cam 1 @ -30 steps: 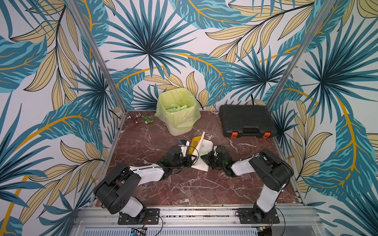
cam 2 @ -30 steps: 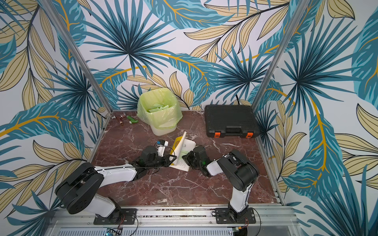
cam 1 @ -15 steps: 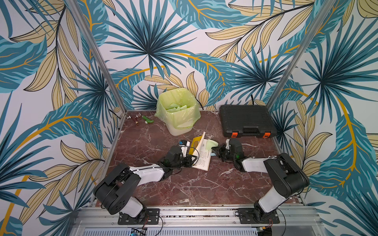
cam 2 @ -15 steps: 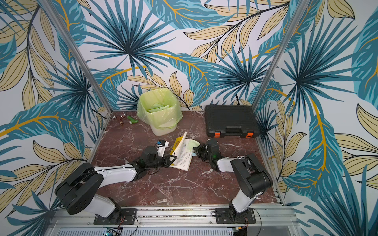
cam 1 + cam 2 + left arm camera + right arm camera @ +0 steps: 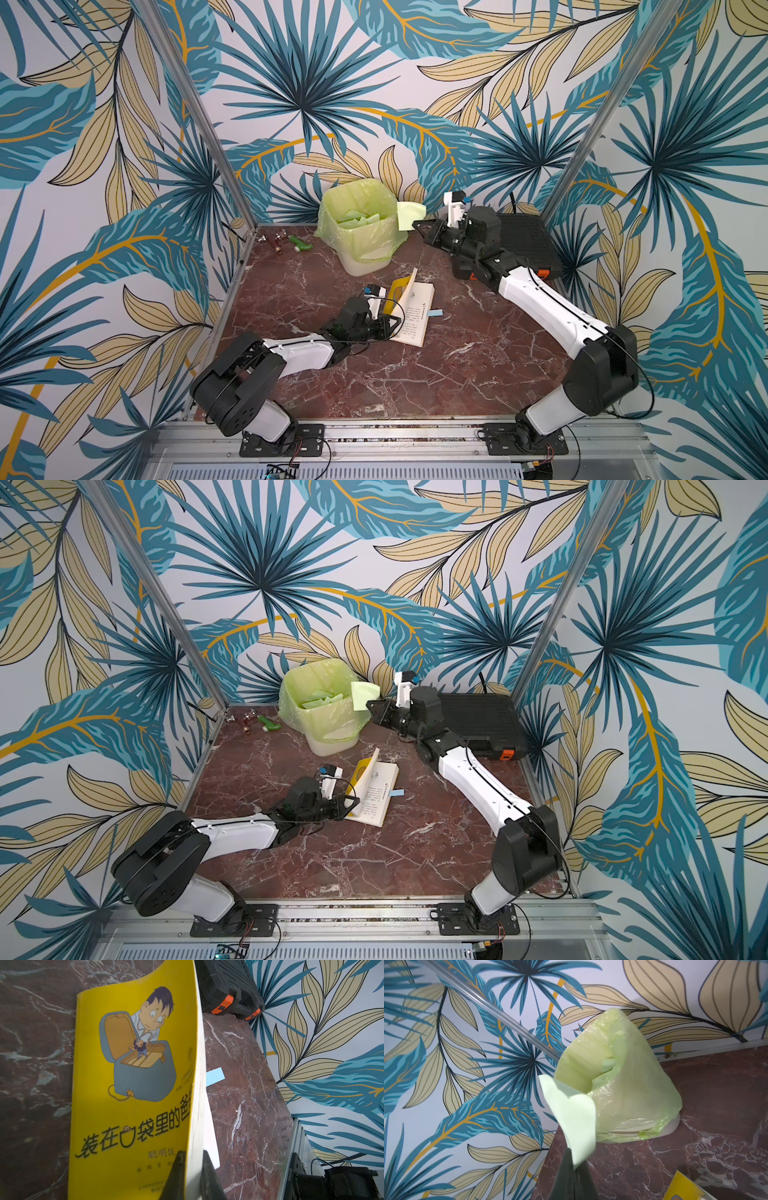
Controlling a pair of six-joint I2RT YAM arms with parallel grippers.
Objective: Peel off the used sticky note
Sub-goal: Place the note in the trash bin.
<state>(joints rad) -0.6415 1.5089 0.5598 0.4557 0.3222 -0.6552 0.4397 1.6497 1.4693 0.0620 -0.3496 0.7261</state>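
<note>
Near the far edge of the bench, beside the bin, the right tool hangs in the air, pinched tight on the pale green note. The note is free of the book and well apart from it. It sits level with the bin's rim, on the side toward the black case. I judge it is held there so it can drop into the liner, where similar green slips lie.

At mid-bench the left tool is clamped on the yellow cover, propping it upright. That bares the page beneath and probably steadies the book for peeling.

Both top views show the two arms and the gap between book and bin. They do not settle whether the note is over the opening or just outside the rim. The right wrist view shows the note curled, caught by one corner between the dark fingers, with the bin behind it. The left wrist view alone shows the cover's cartoon front and a finger on each side of its edge. A blue tab pokes out past the pages.
</note>
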